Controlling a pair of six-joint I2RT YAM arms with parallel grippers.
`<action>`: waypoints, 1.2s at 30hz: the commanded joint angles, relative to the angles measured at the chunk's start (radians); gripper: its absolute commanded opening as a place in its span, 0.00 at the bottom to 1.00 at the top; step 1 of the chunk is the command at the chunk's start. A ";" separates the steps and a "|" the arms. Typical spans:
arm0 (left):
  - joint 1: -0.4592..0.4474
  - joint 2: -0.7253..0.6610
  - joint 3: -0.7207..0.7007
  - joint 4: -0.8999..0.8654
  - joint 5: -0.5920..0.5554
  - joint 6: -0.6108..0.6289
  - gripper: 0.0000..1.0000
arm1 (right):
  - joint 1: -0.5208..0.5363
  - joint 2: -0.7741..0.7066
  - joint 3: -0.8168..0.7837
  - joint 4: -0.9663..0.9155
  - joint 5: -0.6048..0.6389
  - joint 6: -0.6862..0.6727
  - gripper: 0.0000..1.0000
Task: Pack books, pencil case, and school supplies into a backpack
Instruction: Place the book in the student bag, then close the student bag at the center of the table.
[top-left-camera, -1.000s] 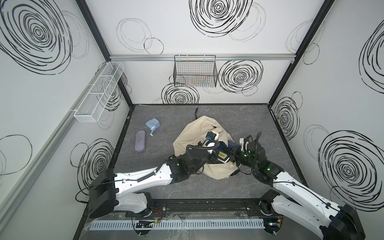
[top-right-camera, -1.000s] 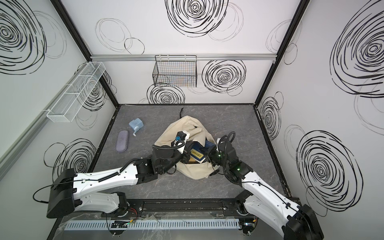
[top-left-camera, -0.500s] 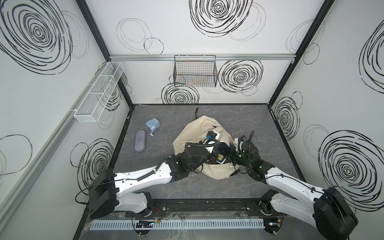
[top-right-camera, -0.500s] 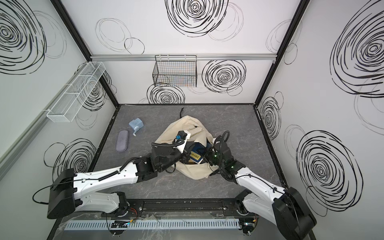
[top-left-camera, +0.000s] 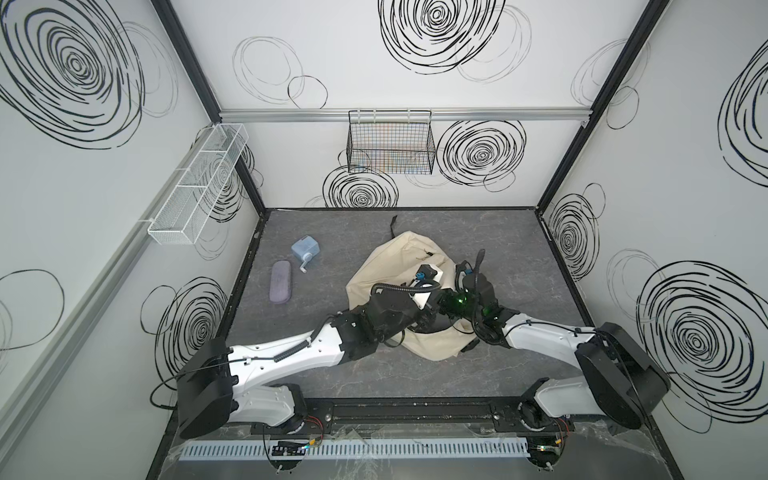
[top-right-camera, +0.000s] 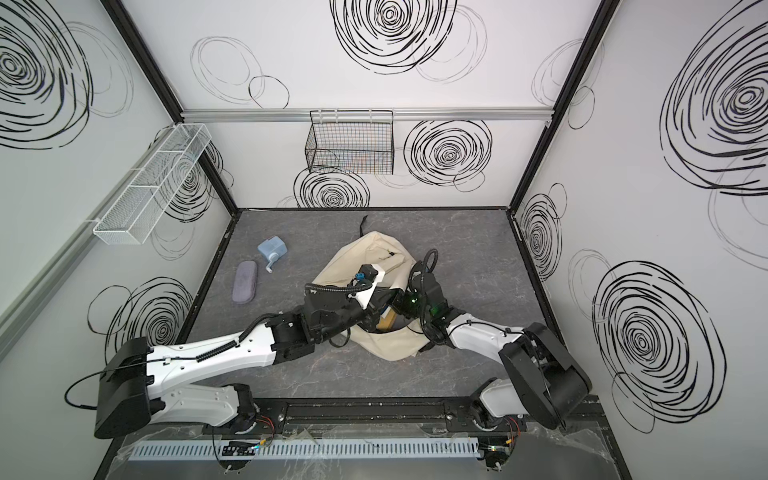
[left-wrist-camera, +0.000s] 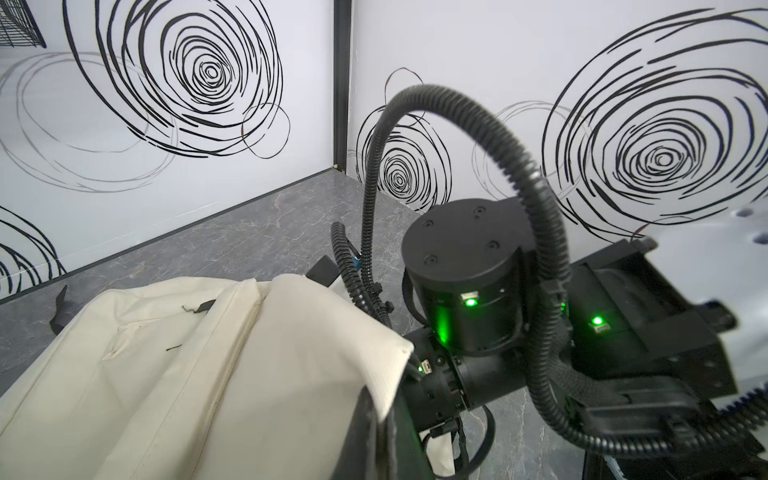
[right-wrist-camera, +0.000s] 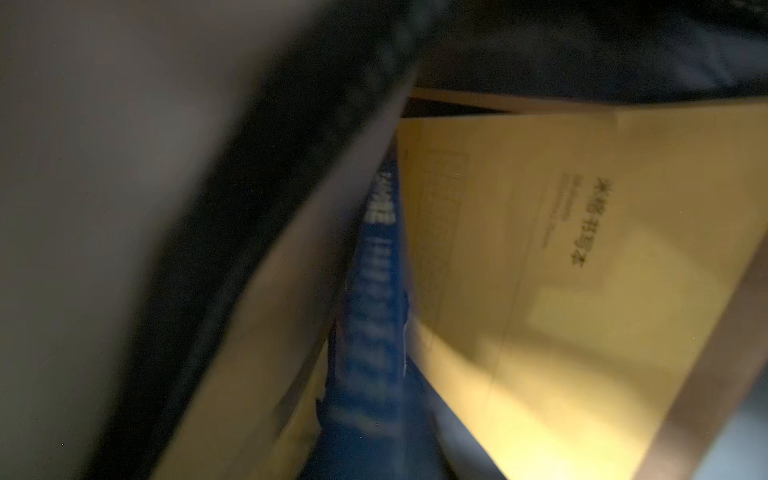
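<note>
Left gripper (top-left-camera: 428, 316) is closed, judged pinched on the backpack (top-left-camera: 395, 266) mouth rim; right gripper (top-left-camera: 445, 305), reaching inside that mouth, is hidden, so its state cannot be told. Left of the backpack, pencil case (top-left-camera: 281, 282) and pencil sharpener (top-left-camera: 305, 249) are noted unpacked; both books (right-wrist-camera: 540, 270) are lodged inside.

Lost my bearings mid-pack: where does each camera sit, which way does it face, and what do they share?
Top views: high above the robot's base, looking down at the table; left arm, right arm, backpack, pencil case, sharpener.
Left wrist: low beside the backpack, facing the far corner; the right arm fills half.
Right wrist: inside the backpack, blurred, facing the kraft book and blue book; no robot part clear.
Shared: backpack in top and left wrist views; kraft book in a top view too.
</note>
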 joint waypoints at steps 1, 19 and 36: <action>0.007 -0.015 0.046 0.065 0.031 0.006 0.00 | -0.016 -0.026 0.037 -0.110 0.039 -0.074 0.58; 0.002 0.056 -0.002 0.134 0.047 -0.062 0.00 | -0.086 -0.620 -0.077 -0.734 0.213 -0.234 0.79; 0.251 -0.414 -0.212 -0.203 0.078 0.012 0.89 | 0.418 -0.405 0.395 -1.073 0.571 -0.584 0.47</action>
